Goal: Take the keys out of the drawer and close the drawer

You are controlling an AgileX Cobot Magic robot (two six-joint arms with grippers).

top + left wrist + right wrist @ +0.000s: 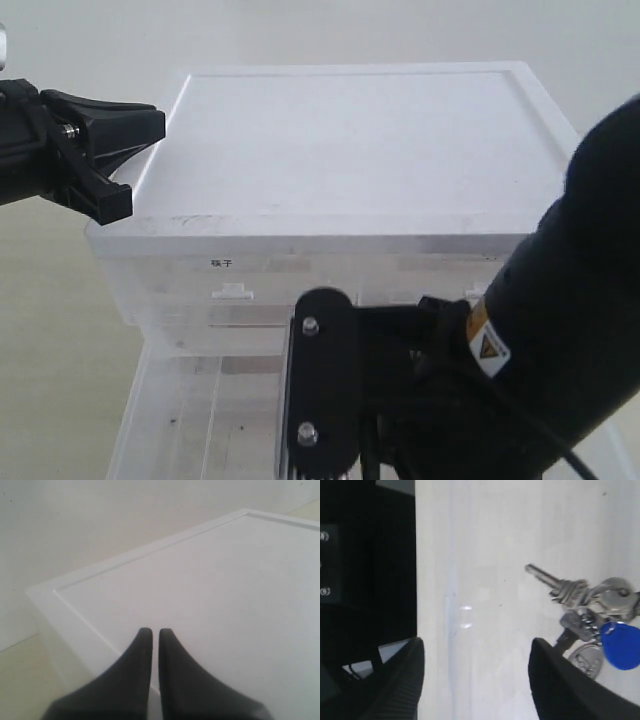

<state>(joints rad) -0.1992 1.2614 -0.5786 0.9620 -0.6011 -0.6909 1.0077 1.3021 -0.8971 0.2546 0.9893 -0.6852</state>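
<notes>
The keys [592, 605] lie on the pale floor of the drawer [495, 555], silver blades fanned out, with the blue oval fob [621, 645] and the round grey tag [587, 661] beside them. My right gripper [477, 642] hangs open over the drawer floor. The keys are just outside one of its fingers [560, 685], which hides part of a key. In the exterior view the drawer [200, 420] is pulled out, and my right arm [560, 330] reaches down into it and covers the keys. My left gripper [152, 632] is shut and empty above the cabinet's top.
The white cabinet top [350, 140] has a raised rim. My left gripper [150, 125] hovers at its left front corner. A half-width top drawer with a small tab handle [232, 293] sits shut above the open drawer. A dark area [367, 580] lies past the drawer's wall.
</notes>
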